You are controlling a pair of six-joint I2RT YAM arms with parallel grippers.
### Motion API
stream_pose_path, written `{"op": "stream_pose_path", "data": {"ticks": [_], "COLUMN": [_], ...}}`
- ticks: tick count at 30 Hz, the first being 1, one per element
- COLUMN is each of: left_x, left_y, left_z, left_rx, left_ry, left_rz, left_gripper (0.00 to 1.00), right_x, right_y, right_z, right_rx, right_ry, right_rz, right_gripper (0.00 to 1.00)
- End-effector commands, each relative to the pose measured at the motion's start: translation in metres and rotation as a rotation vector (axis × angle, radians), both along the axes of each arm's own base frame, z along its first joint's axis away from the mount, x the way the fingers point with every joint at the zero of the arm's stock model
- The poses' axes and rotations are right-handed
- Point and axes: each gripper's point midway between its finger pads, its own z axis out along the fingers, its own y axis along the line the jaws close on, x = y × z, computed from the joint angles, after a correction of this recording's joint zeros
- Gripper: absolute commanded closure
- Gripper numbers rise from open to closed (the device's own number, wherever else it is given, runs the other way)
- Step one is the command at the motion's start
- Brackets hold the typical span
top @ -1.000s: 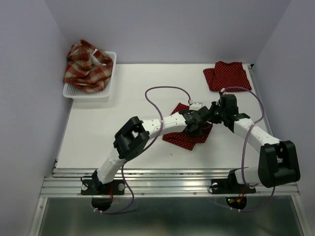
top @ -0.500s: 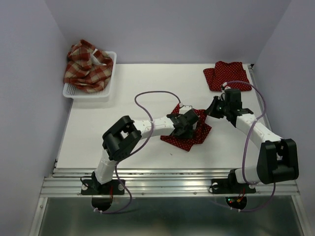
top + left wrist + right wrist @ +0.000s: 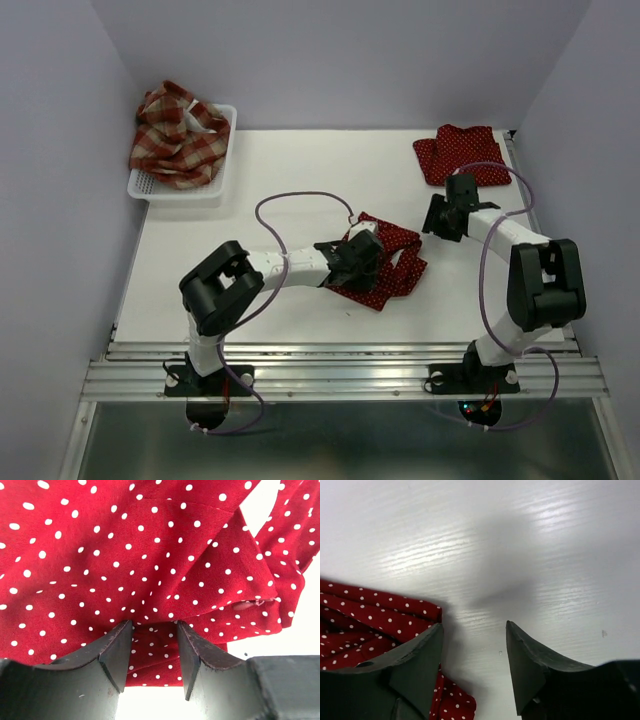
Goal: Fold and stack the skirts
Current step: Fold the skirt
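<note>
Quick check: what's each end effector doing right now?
Left end effector: open, jaws parted over the polka-dot skirt.
Right end effector: open, holding nothing.

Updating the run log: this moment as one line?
left pincer: open over middle dotted skirt | right pincer: open over bare table | folded dotted skirt: back right | plaid skirt: in basket

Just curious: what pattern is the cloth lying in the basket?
The skirt is red-and-cream plaid check; the top view shows it best.

Centre skirt (image 3: 395, 262) and far skirt (image 3: 462, 153) are dark red with white dots; basket skirt (image 3: 180, 135) is red-and-cream plaid.
</note>
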Motion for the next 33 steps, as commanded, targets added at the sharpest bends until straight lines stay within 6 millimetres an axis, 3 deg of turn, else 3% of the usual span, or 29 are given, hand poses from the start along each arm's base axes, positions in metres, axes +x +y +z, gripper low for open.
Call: {"op": "stream_pose_path", "data": {"ticks": [1,2,3,6,7,9,10,12,15,16,17,20,21,25,29,32,33], "left_x": [-0.032,-0.031,-0.03,-0.024,-0.023,-0.019,-0.018,-0.012,0.002,0.008,0.019,0.033,0.043,0.045,0.041,0.041,0.041], "left_y": [0.033,0.03,0.024,0.013,0.01,0.011,0.013,0.026,0.049,0.058,0.077,0.113,0.132,0.174,0.188,0.19,0.19], "left_z": [-0.021,-0.015,-0.002,0.034,0.046,0.073,0.081,0.098,0.106,0.115,0.114,0.102,0.106,0.089,0.08,0.075,0.074], "left_rx": [0.118,0.097,0.06,-0.025,-0.047,-0.09,-0.096,-0.103,-0.096,-0.111,-0.111,-0.096,-0.112,-0.1,-0.105,-0.112,-0.11], "left_ry": [0.106,0.096,0.081,0.028,0.01,-0.043,-0.064,-0.114,-0.131,-0.148,-0.155,-0.145,-0.15,-0.133,-0.111,-0.1,-0.098], "left_rz": [-0.054,-0.058,-0.071,-0.085,-0.092,-0.088,-0.085,-0.053,0.01,0.035,0.09,0.188,0.252,0.358,0.394,0.399,0.401], "left_gripper": [0.48,0.48,0.47,0.43,0.34,0.25,0.2,0.01,0.01,0.01,0.01,0.01,0.01,0.01,0.01,0.01,0.01], "right_x": [0.019,0.019,0.016,-0.004,-0.018,-0.037,-0.044,-0.064,-0.083,-0.089,-0.093,-0.093,-0.095,-0.088,-0.089,-0.096,-0.098], "right_y": [-0.004,0.019,0.03,0.068,0.081,0.09,0.092,0.1,0.121,0.128,0.141,0.149,0.154,0.138,0.136,0.143,0.143], "right_z": [0.046,0.058,0.083,0.115,0.139,0.142,0.144,0.142,0.14,0.132,0.128,0.106,0.09,0.049,0.036,0.03,0.028], "right_rx": [0.005,0.103,0.155,0.342,0.404,0.458,0.474,0.499,0.549,0.565,0.576,0.539,0.538,0.42,0.407,0.435,0.438], "right_ry": [-0.124,-0.164,-0.232,-0.321,-0.375,-0.389,-0.392,-0.372,-0.352,-0.33,-0.314,-0.248,-0.19,-0.087,-0.055,-0.03,-0.024], "right_rz": [0.001,0.092,0.14,0.29,0.363,0.415,0.424,0.446,0.492,0.502,0.52,0.499,0.489,0.366,0.355,0.371,0.371], "right_gripper": [0.38,0.37,0.36,0.31,0.2,0.02,0.0,0.0,0.0,0.0,0.0,0.0,0.0,0.05,0.21,0.35,0.36]}}
